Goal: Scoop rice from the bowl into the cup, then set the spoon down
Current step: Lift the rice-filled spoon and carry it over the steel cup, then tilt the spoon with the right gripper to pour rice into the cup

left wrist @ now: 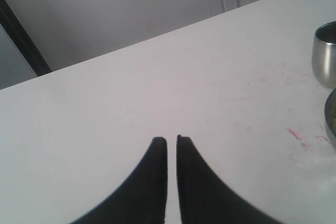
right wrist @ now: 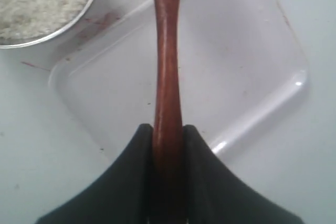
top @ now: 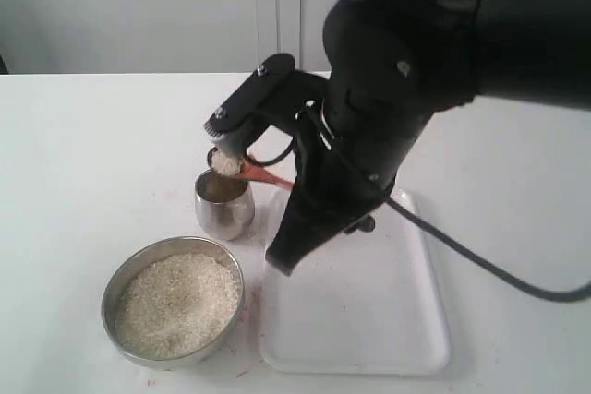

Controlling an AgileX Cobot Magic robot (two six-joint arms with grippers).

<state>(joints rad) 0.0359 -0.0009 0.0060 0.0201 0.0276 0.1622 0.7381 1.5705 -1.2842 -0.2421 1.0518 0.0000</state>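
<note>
The steel bowl [top: 110,294] sits near the table's front, full of off-white rice [top: 175,304]. Just behind it stands the small steel cup [top: 224,209]. The reddish-brown spoon [top: 266,175] hangs over the cup's mouth, its scoop heaped with rice. My right gripper [top: 295,191] is shut on the spoon's handle [right wrist: 167,51]; the jaws [right wrist: 168,128] press it from both sides. The scoop is out of the right wrist view, where the bowl's rim [right wrist: 79,20] shows. My left gripper [left wrist: 171,139] is slightly open with nothing in it, above bare table, left of the cup [left wrist: 325,53].
A white rectangular tray [top: 369,316] lies right of the bowl and cup, under my right arm [top: 406,71], and shows in the right wrist view [right wrist: 231,72]. A black cable [top: 480,265] hangs from my right arm to the right. Faint red marks dot the tabletop [left wrist: 295,133].
</note>
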